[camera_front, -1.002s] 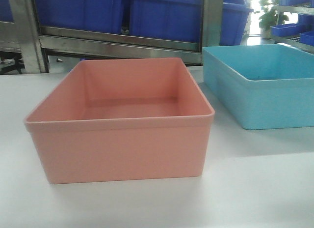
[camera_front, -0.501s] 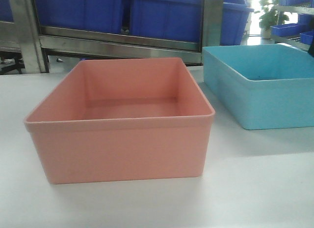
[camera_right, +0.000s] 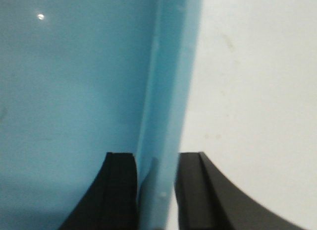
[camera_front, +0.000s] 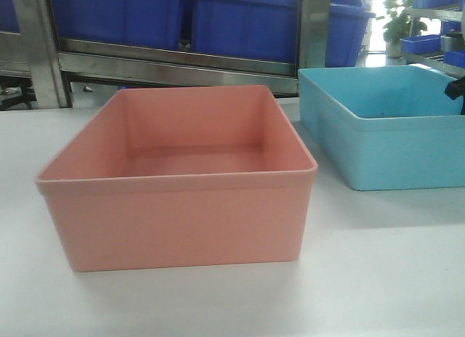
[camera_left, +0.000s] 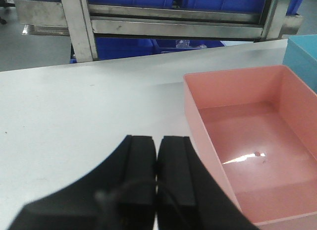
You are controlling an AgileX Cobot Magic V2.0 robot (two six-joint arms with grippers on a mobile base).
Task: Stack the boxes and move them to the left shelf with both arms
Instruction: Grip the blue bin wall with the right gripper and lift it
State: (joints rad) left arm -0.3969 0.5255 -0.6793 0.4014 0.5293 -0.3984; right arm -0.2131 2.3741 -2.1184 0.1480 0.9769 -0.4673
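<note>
The salmon pink box point(camera_front: 178, 181) stands empty on the white table, front and centre; it also shows in the left wrist view point(camera_left: 247, 155). The light teal-blue box point(camera_front: 385, 130) stands to its right, a little further back. My left gripper point(camera_left: 157, 138) is shut and empty, over bare table just left of the pink box. My right gripper point(camera_right: 155, 155) straddles the teal-blue box's wall point(camera_right: 163, 116), one finger inside and one outside, closed on it. A black piece of it shows at the right edge of the front view point(camera_front: 456, 88). The left shelf's roller lanes are out of view.
A steel rack point(camera_front: 182, 61) with dark royal-blue crates point(camera_front: 240, 21) stands behind the table's far edge. More racks with blue crates point(camera_front: 429, 43) and a plant stand far right. White table point(camera_front: 378, 279) spreads in front of both boxes.
The right gripper's black piece has come into the front view at the right edge. The teal-blue box has shifted very slightly to the left. The pink box has not moved.
</note>
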